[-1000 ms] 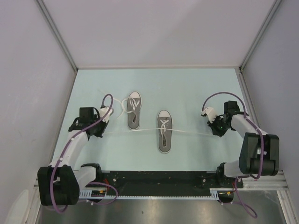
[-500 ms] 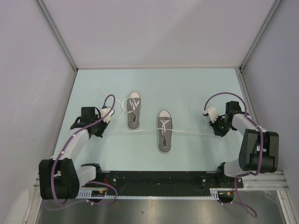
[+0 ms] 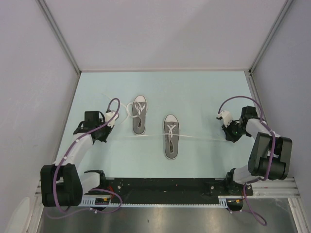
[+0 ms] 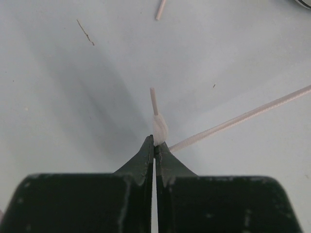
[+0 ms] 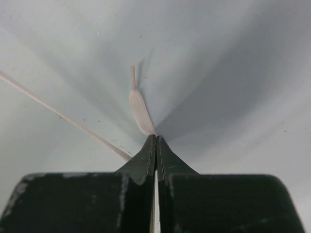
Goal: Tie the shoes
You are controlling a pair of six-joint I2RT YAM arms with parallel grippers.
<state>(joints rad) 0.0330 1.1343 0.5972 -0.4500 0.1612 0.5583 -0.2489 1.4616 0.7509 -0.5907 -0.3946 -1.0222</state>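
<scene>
Pale blue-green counter (image 3: pixel 204 92) runs from a black rail (image 3: pixel 165 187) at the near edge, where two arms are bolted, back to plain grey walls (image 3: pixel 160 34). Each arm ends in one claw, so two in all, and both are squeezed completely closed. The left claw (image 3: pixel 103 138) pinches one end of a white lace (image 3: pixel 204 138), its stiff tip poking out just past the closed tips. The right claw (image 3: pixel 232 138) pinches the other end the same way. Between them the lace stretches in one nearly straight line low over the counter, passing through the nearer shoe (image 3: pixel 170 145), which lies mid-counter, toe pointing away. Two shoes in total: the farther shoe (image 3: pixel 139 121) sits up and to the left, apart from both claws, its own lace lying loose in loops beside it.
</scene>
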